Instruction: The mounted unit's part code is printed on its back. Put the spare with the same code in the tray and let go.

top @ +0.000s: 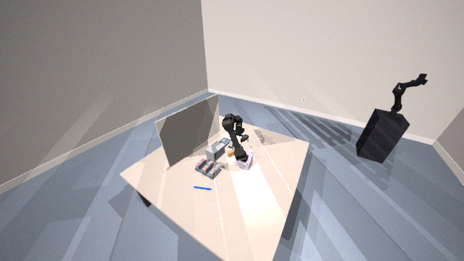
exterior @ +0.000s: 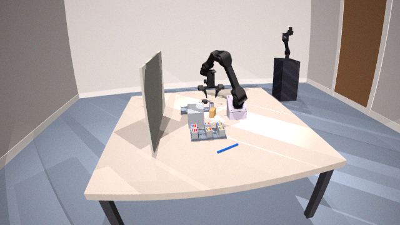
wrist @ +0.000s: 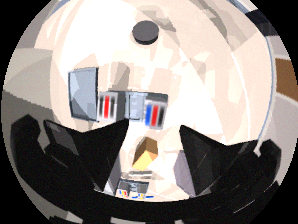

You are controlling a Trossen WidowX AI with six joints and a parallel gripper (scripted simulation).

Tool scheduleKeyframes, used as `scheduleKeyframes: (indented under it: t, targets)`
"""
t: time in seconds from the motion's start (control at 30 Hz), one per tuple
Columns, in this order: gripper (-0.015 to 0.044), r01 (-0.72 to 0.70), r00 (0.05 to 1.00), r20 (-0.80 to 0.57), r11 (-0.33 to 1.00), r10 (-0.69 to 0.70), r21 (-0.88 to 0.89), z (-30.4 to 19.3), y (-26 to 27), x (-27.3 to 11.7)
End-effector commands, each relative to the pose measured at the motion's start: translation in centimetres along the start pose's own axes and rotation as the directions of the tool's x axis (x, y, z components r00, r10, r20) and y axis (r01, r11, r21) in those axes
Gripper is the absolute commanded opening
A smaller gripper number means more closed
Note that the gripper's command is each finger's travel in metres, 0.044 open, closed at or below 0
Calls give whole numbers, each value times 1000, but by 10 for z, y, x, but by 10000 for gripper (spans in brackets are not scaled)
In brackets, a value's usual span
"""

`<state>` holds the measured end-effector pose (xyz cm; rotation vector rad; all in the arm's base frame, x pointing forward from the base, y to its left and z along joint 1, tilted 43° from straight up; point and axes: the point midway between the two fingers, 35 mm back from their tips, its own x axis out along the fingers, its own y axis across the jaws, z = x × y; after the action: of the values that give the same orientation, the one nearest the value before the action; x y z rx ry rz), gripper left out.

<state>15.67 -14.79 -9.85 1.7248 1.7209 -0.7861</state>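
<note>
The grey box-shaped housing [top: 215,150] [exterior: 195,115] stands upright on the pale wooden table [top: 250,235] [exterior: 187,175], inward of its left edge as the exterior view shows it; which part is the mounted unit, and its code, cannot be told. Beyond the housing, toward the far edge, lies the flat blue-grey square tray [top: 225,141] [exterior: 184,110] [wrist: 82,95], with no spare on it. Just beside the tray, a small dark rack [wrist: 135,105] carries a grey block with red and black stripes [wrist: 107,106] and a grey block with blue, red and black stripes [wrist: 156,115]. The black gripper [top: 244,138] [exterior: 211,95] [wrist: 154,125] hangs above this area, fingers pointing down and partly spread, nothing between them. An orange block [top: 230,153] [exterior: 212,112] [wrist: 145,154] rests near the housing, on the side of the right edge. On the near-edge side of the housing, a dark multi-slot rack [top: 209,170] [exterior: 207,138] holds several grey colour-striped blocks. A blue rod [top: 202,188] [exterior: 227,148] lies between that rack and the near edge. The black arm [top: 233,139] [exterior: 229,72] rises from a lilac box [top: 246,164] [exterior: 237,115], inward of the right edge. A dark round disc [exterior: 204,101] [wrist: 145,32] lies toward the far edge; a tall grey panel [top: 192,127] [exterior: 153,100] stands along the left side. Beyond the far right corner, off the table, a second black arm [top: 398,96] [exterior: 286,45] stands on a black pedestal [top: 382,135] [exterior: 285,79].
</note>
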Motion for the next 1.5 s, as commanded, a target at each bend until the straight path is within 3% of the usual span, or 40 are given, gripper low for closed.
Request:
scheduleKeyframes:
  t: [0.0,1.47]
  targets:
    - [300,-2,1000,-9,1000,2,6,-2,0,9]
    - [300,-3,1000,-12,1000,3,5,-5,-2,71]
